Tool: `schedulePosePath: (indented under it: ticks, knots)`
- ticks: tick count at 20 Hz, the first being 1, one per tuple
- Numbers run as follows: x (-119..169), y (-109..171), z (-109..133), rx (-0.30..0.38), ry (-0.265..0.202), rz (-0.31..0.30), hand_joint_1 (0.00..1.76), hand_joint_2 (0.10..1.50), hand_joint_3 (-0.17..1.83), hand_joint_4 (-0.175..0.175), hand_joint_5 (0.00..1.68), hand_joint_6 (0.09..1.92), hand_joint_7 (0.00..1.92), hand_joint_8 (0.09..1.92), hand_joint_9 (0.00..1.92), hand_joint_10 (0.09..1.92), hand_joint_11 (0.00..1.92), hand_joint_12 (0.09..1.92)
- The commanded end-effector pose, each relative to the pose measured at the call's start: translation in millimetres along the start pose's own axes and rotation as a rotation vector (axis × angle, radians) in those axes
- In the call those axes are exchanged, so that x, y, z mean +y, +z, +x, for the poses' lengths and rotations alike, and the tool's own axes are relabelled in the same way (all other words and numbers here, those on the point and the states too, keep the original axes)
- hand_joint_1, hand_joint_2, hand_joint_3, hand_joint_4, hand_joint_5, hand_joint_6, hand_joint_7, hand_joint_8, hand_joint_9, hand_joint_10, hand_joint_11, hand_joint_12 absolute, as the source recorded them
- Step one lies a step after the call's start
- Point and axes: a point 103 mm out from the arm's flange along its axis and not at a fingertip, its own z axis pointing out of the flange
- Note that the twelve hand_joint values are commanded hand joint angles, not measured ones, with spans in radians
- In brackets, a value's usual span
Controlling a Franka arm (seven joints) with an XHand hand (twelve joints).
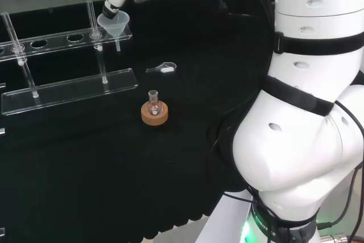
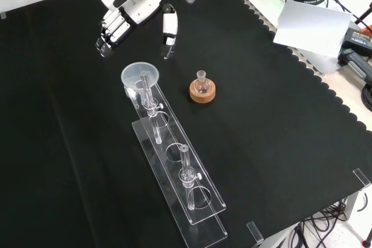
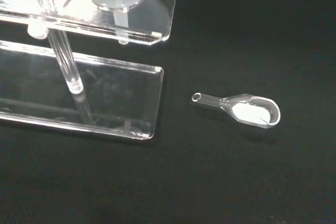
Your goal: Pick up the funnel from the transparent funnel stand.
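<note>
Your robot hand above the funnel, fingers relaxed, holding nothing, funnel seated in the stand, scoop nearby on desk.

Head view peers over the arm's white links from behind, down at the bench; front view faces it from opposite, higher; wrist view sits close above the cloth; all share the funnel stand.

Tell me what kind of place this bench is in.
Likely a chemistry lab setup: a funnel in a clear stand, a small flask on a cork ring, and a glass scoop holding white powder.
</note>
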Motion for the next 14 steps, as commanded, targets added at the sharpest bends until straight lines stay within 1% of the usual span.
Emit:
schedulePosePath:
  ticks: [1,6,9,14]
  knots:
    - [4,5,9,0.006,-0.024,0.054,0.55,0.76,0.22,0.068,0.02,0.09,0.0,0.19,0.0,0.91,0.2,1.54]
    - [7,6,17,-0.02,-0.034,0.059,0.58,0.74,0.23,0.068,0.0,0.09,0.0,0.21,0.0,0.92,0.2,1.54]
    - [8,7,18,-0.022,-0.041,0.061,0.59,0.74,0.23,0.068,0.0,0.09,0.0,0.22,0.0,0.92,0.2,1.54]
    - [15,12,28,-0.063,-0.052,0.082,0.6,0.73,0.23,0.068,0.0,0.09,0.0,0.21,0.0,0.9,0.18,1.54]
